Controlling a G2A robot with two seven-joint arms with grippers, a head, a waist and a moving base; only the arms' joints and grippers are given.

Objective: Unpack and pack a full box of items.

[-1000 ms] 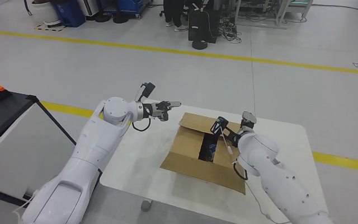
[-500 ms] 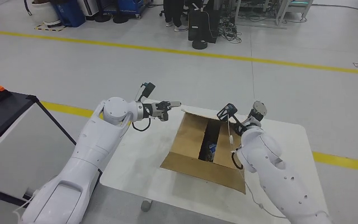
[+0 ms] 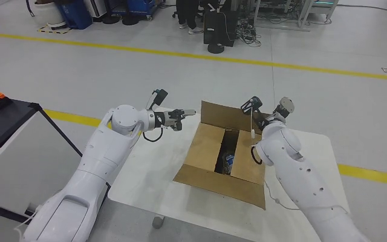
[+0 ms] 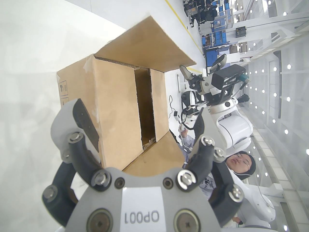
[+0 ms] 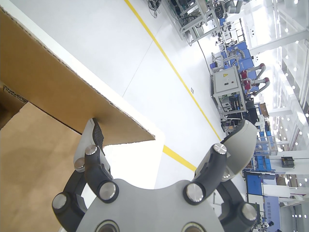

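Note:
A brown cardboard box (image 3: 205, 151) stands with its flaps spread on the white table (image 3: 151, 169). A blue item (image 3: 228, 160) shows through the gap between the inner flaps. The far flap (image 3: 227, 116) is raised upright. My right gripper (image 3: 261, 115) is open at that flap's far right corner. In the right wrist view the right gripper (image 5: 166, 131) has one finger (image 5: 95, 131) against the flap (image 5: 48, 73) and nothing between the fingers. My left gripper (image 3: 186, 112) hangs open and empty just left of the box's far corner. The left wrist view shows the left gripper (image 4: 140, 111), the box (image 4: 115, 102) and the right gripper (image 4: 187, 72).
A black side table (image 3: 18, 121) stands left of the work table. Bare white tabletop lies left of the box and to its right (image 3: 302, 151). The near flap (image 3: 217, 181) lies flat toward the table's front edge.
The far flap rose from lying flat on the box to standing upright. My right gripper moved up and away toward the table's far side with it. The left arm stayed still.

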